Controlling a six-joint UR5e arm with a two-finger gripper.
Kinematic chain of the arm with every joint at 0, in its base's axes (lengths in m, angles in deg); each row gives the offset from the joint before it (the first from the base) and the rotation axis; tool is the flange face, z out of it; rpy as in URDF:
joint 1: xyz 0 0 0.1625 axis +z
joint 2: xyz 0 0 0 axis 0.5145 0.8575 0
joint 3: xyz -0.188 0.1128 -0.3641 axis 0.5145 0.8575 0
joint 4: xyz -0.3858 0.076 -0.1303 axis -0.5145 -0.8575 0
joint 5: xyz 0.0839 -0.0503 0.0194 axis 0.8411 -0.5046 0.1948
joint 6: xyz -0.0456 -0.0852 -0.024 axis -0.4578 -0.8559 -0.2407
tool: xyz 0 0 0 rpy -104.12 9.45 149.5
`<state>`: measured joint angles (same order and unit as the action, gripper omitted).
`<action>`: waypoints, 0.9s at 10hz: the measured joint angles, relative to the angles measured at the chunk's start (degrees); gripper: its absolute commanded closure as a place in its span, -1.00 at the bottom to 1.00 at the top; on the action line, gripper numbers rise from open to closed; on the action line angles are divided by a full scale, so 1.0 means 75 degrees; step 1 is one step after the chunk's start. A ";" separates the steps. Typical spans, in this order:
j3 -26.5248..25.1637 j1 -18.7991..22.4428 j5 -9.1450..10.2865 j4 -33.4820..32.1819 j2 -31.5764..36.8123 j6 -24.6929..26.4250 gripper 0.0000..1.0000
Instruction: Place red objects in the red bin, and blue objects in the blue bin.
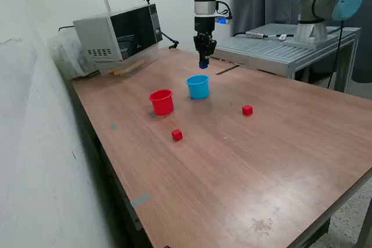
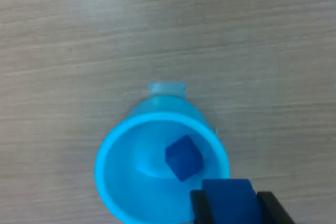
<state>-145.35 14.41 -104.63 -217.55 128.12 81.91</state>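
Wrist view: the round light blue plastic cup (image 2: 157,174) holds one small dark blue cube (image 2: 184,157); above its rim, the two-finger gripper (image 2: 231,203) pinches a second dark blue cube (image 2: 227,196). The exterior view's round red plastic cup (image 1: 161,101) shows nothing inside.

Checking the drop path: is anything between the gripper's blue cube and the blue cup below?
Nothing. In the exterior view, only air separates the held cube from the cup; the gripper hangs above it.
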 measured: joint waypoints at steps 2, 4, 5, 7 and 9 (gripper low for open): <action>0.0001 -0.0017 0.0000 -0.0028 -0.0105 -0.0069 1.00; 0.0018 -0.0026 0.0005 -0.0055 -0.0286 -0.0100 1.00; 0.0032 -0.0028 0.0007 -0.0066 -0.0364 -0.0107 1.00; 0.0094 -0.0030 0.0013 -0.0080 -0.0478 -0.0114 1.00; 0.0175 -0.0040 0.0017 -0.0099 -0.0542 -0.0118 1.00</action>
<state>-144.04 14.11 -104.51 -218.30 124.06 81.03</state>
